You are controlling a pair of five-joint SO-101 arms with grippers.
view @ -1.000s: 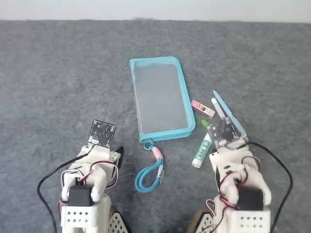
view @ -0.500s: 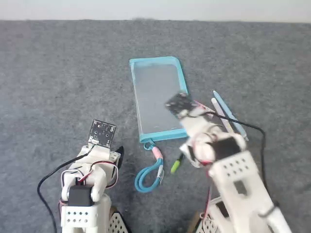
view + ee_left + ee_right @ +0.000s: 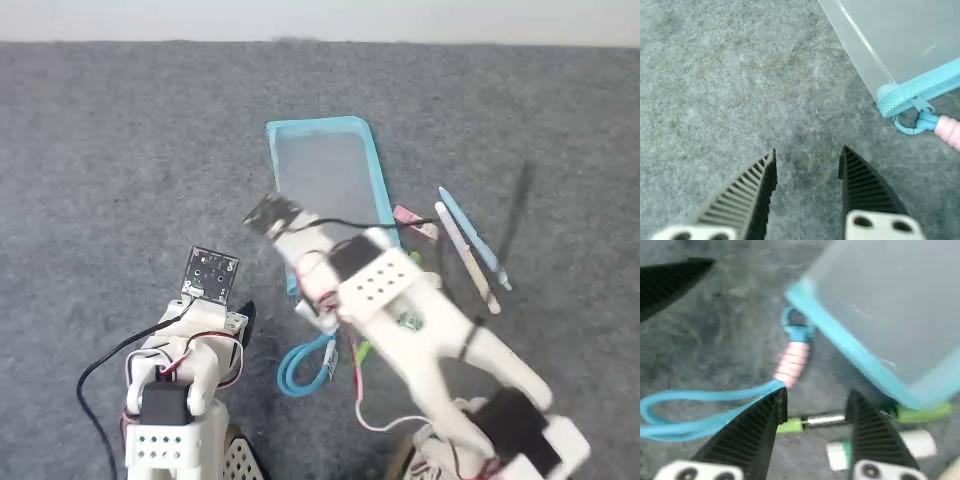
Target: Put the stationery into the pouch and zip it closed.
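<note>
From above, the left arm (image 3: pixel 185 370) rests on the grey felt table cover (image 3: pixel 120 150). The right arm (image 3: pixel 390 295) stretches across the near end of the flat translucent pouch with a teal zip border (image 3: pixel 325 170). Off that arm's outer side lie a small pink eraser (image 3: pixel 415 222), a slim light-blue pen (image 3: pixel 468 235) and a pale white pen (image 3: pixel 462 255), the two pens side by side. A looped blue wrist strap (image 3: pixel 300 368) lies between the two arms.

In the left wrist view, the left gripper (image 3: pixel 808 152) is released, its ribbed black fingers spread over bare felt with nothing between them. Ahead of it and off to one side is a corner of the pouch, with the teal zip-pull ring (image 3: pixel 910 126) and a string of pink beads (image 3: pixel 947 131).

In the right wrist view, the right gripper (image 3: pixel 817 395) is likewise spread and holds nothing. A lime-green and silver pen (image 3: pixel 822 420) lies across the gap just below its fingertips, with a white-and-green glue stick (image 3: pixel 920 444) beside it. The pouch's corner sits just ahead. The beads and strap trail off to one side, towards a black finger of the left gripper farther off.
</note>
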